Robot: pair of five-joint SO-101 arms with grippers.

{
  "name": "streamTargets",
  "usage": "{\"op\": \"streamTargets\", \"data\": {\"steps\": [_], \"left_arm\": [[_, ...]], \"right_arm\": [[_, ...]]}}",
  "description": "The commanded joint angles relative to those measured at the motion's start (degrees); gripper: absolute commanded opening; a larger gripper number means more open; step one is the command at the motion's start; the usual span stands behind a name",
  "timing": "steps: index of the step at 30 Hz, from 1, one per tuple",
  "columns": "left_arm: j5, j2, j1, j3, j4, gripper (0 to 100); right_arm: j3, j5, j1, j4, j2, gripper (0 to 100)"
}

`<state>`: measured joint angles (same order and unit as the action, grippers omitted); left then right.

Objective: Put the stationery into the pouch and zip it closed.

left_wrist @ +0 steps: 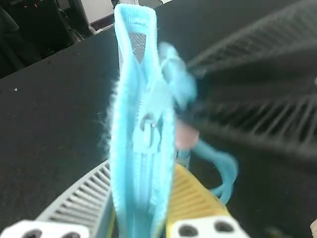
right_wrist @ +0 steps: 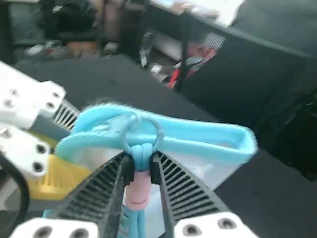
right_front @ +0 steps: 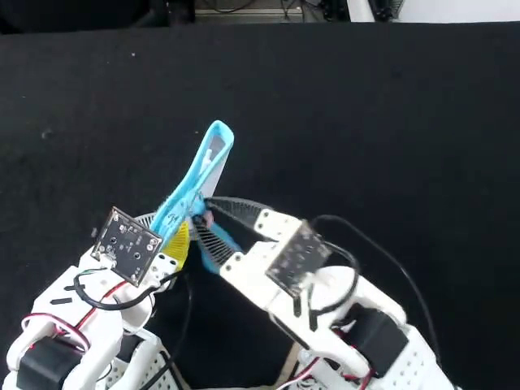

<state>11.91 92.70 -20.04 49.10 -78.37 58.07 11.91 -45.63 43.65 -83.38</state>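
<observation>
Blue pouch (right_front: 201,166), left jaws tight on its end, right jaws tight on its pull cord (right_wrist: 140,161)

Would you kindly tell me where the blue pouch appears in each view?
High view: pouch left of centre, between both claws.
Left wrist view: pouch central, in the left claw.
Right wrist view: pouch mid-picture, right claw pinching its pull cord.
Shared landmark: left claw's yellow finger.
</observation>
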Motion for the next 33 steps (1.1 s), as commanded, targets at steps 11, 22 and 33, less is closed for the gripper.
{"op": "streamTargets", "data": {"steps": [11, 22, 33], "left_arm": [[0.62, -0.62, -0.31, -0.31, -1.32, 3], [0.62, -0.62, -0.31, -0.75, -2.46, 3], [0.62, -0.62, -0.31, -0.75, -2.55, 3]], "right_arm": [[2.68, -0.44, 10.81, -2.73, -3.91, 1.0], [-3.74, -0.44, 12.31, 6.95, -4.00, 6.8], [-0.48, -0.44, -8.00, 4.57, -3.82, 18.8]]}}
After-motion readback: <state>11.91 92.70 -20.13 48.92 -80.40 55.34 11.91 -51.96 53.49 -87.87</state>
